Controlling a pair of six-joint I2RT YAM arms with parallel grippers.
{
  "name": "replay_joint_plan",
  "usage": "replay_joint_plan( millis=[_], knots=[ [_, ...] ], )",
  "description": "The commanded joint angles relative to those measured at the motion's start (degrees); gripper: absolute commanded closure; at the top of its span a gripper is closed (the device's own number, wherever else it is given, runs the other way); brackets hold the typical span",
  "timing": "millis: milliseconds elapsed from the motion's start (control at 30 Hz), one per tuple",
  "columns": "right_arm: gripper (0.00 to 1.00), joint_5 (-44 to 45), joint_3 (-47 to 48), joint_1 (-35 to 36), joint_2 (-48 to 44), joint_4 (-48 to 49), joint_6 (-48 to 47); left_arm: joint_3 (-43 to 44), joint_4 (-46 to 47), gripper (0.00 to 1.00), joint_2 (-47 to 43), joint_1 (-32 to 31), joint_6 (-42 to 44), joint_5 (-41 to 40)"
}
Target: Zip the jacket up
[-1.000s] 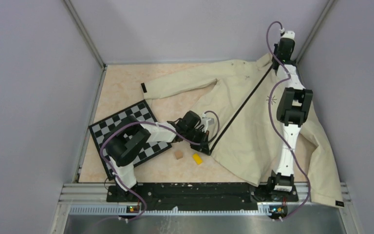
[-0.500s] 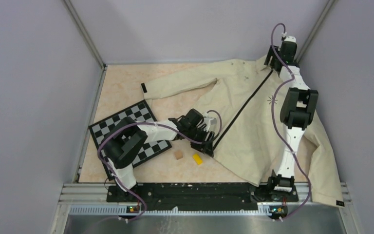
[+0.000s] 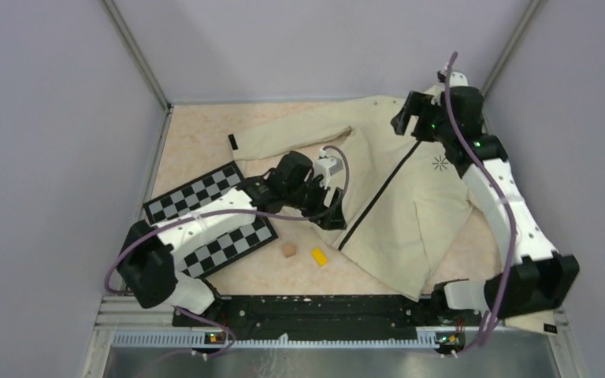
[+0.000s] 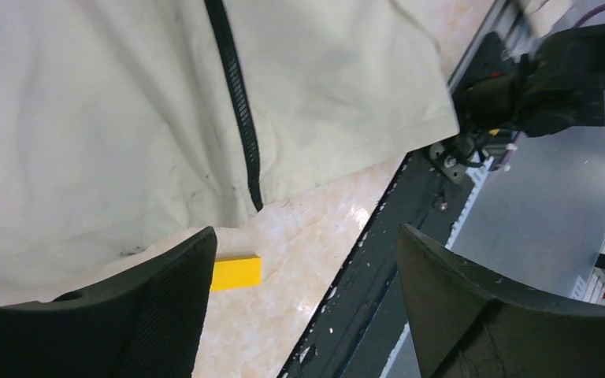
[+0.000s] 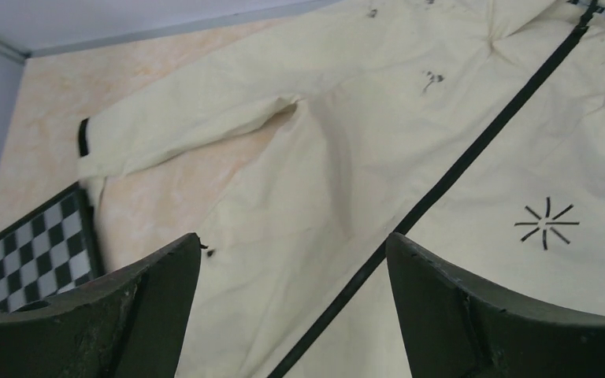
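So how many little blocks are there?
2: a small brown cube and a yellow block beside it, near the hem of the cream fabric jacket. Others could hide underneath.

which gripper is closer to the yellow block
Left. The left gripper hovers right beside the yellow block, at the jacket's bottom edge; the right gripper is far off at its top end.
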Motion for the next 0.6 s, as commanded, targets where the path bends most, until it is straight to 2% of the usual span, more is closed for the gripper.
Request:
replay_joint_plan(
  millis=[0, 100, 233, 433, 567],
  knots=[
    [0.15, -14.42, -7.52, -0.11, -13.79, -3.83, 0.78, 3.72, -0.41, 0.09, -8.60, 0.03, 2.45, -2.11],
    [0.12, -18.33, -9.78, 0.07, -23.85, -3.56, 1.05, 5.13, 0.42, 0.06, -14.46, 0.07, 3.06, -3.99],
    [0.09, -17.85, -8.45, 0.07, -32.12, -4.27, 1.62, 4.55, 5.51, 0.03, -24.04, 0.06, 3.81, -9.30],
    [0.08, -10.62, 2.62, 0.00, -36.85, -10.69, -1.37, 12.37, 3.73, 0.01, -34.38, 0.01, 7.93, -16.36],
    [0.08, -4.78, 4.82, 0.05, -40.97, -10.27, -2.87, 17.80, 3.05, 0.01, -38.08, 0.07, 10.56, -18.41]
  ],
)
